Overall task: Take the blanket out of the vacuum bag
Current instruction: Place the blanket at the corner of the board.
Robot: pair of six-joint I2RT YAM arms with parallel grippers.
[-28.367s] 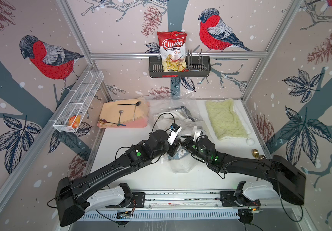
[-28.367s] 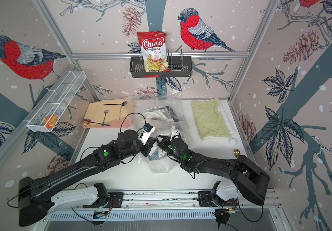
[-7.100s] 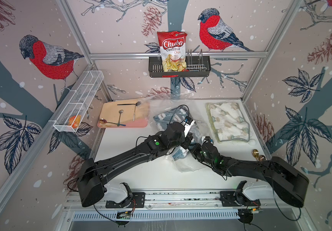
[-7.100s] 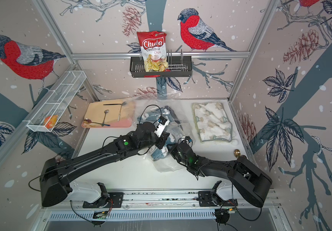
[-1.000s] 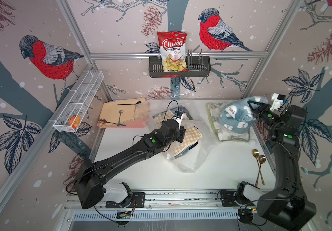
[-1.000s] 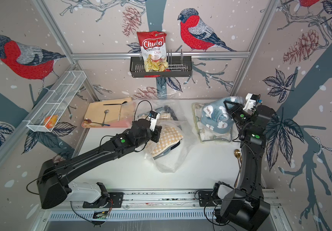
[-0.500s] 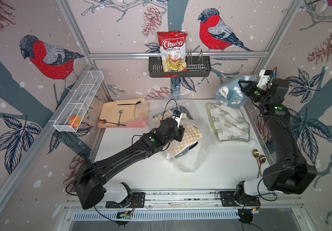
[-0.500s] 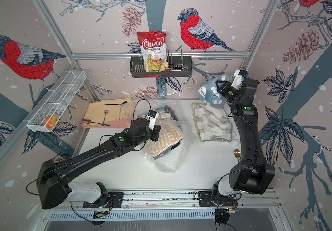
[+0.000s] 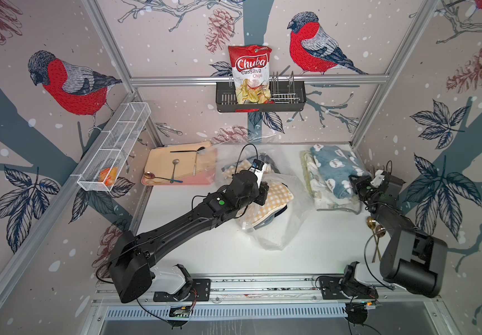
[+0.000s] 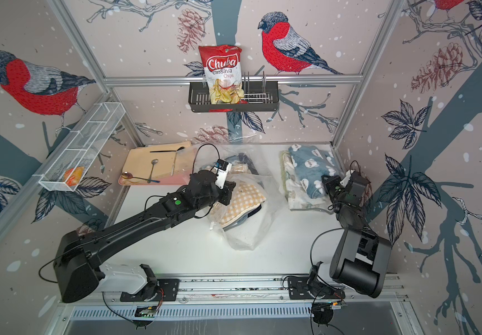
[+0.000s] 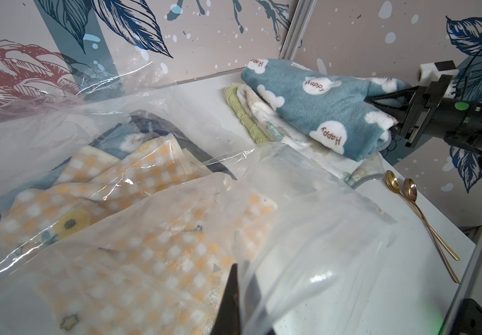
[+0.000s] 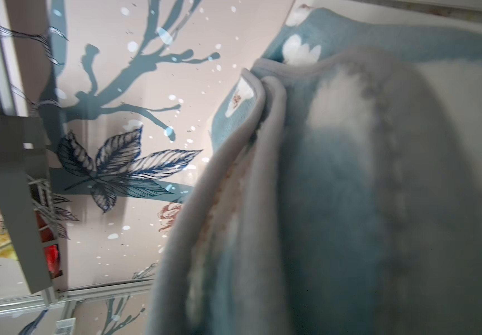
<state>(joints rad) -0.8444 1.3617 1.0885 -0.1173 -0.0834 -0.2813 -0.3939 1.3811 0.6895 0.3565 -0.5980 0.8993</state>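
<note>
right gripper point(image 11: 376, 101) is pinching the blue blanket point(image 9: 332, 169), which lies on the folded towel stack point(image 9: 316, 198) beside the vacuum bag point(image 9: 287, 229); left gripper point(image 11: 236, 290) is clamped on the bag's plastic.

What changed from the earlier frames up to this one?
The right gripper left the vacuum bag, carried the blue blanket up toward the back wall, then lowered it onto the pile of blankets, fingers still shut on it. The pile was one green blanket at first. The left gripper stays shut on the bag's edge; the checked cloth remains inside. Tray and chips bag unmoved.
</note>
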